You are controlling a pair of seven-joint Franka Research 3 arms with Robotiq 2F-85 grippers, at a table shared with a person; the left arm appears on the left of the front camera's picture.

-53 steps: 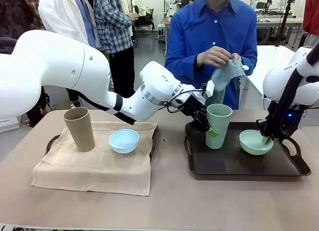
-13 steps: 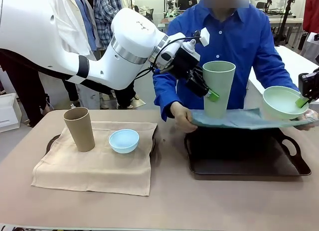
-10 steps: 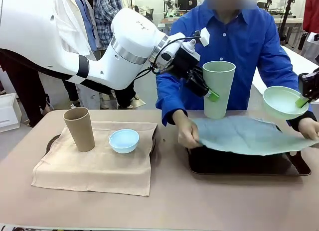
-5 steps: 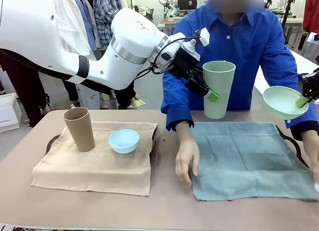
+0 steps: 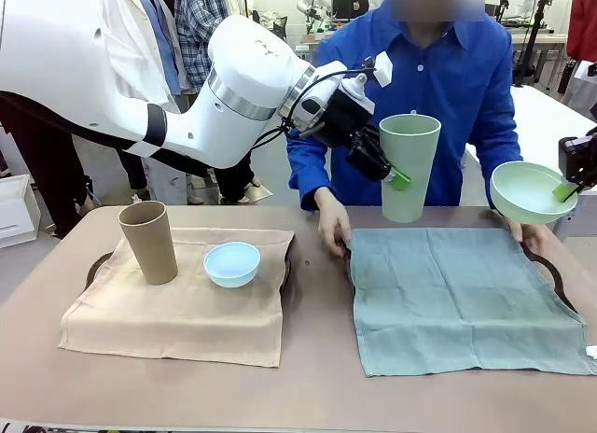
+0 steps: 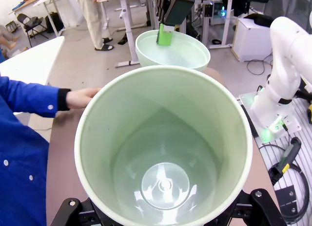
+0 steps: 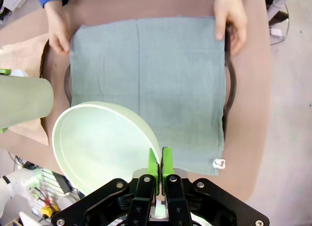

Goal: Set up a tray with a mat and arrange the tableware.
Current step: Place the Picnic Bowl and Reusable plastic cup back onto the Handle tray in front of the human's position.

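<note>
two pieces aloft: pale green cup (image 5: 409,167) clamped in left gripper (image 5: 390,175), pale green bowl (image 5: 525,191) pinched at rim by right gripper (image 5: 566,189), jaws fully closed. grey-green mat (image 5: 462,296) draped over right tray (image 7: 229,84), person's hands (image 5: 331,230) at far corners. mat step likely done; next: lower both onto mat once hands clear.

Green cup (image 5: 409,167), bowl (image 5: 528,191) aloft

Tray (image 5: 556,271) mostly under teal mat (image 5: 462,298)
</note>
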